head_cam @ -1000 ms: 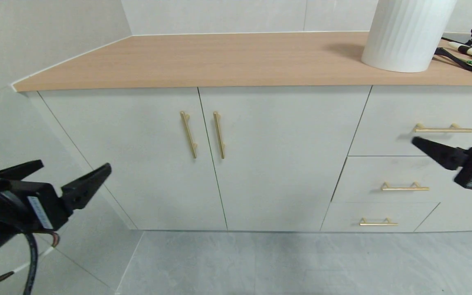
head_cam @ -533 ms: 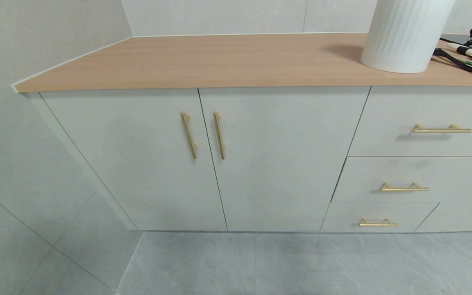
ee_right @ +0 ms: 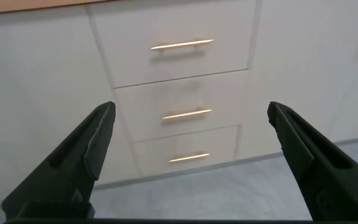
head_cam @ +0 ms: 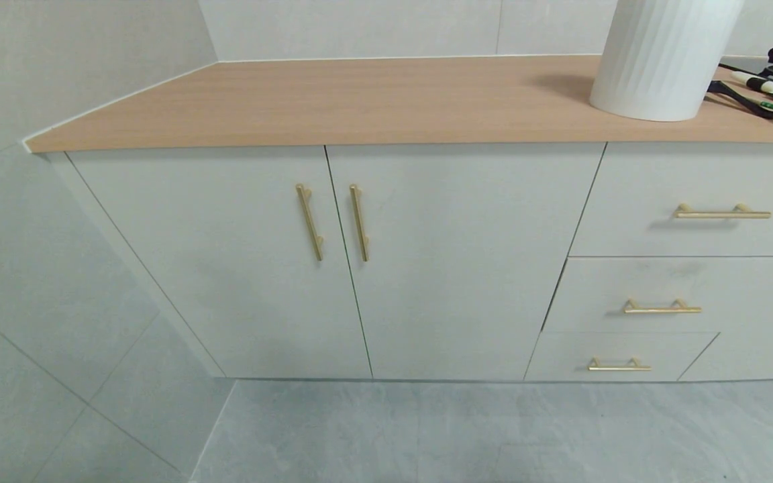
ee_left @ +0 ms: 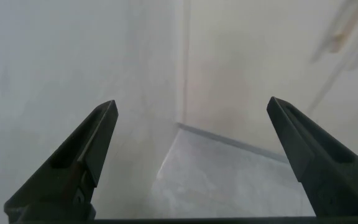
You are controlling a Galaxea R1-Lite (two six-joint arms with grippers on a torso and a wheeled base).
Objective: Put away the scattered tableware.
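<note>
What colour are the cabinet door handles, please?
Gold-coloured metal bar handles, clearest in the head view.

Light wooden countertop [head_cam: 359,100] runs into a corner of pale grey tiled wall [head_cam: 37,282]. Below it, white cabinet, two closed doors [head_cam: 212,268], each with a vertical brass bar handle [head_cam: 310,223], the pair close beside the centre seam. To the right, a stack of three closed white drawers [head_cam: 635,201] with horizontal brass handles. Tall white ribbed cylinder [head_cam: 665,60] stands upright on the countertop above the drawers. Grey tiled floor [head_cam: 494,429].
</note>
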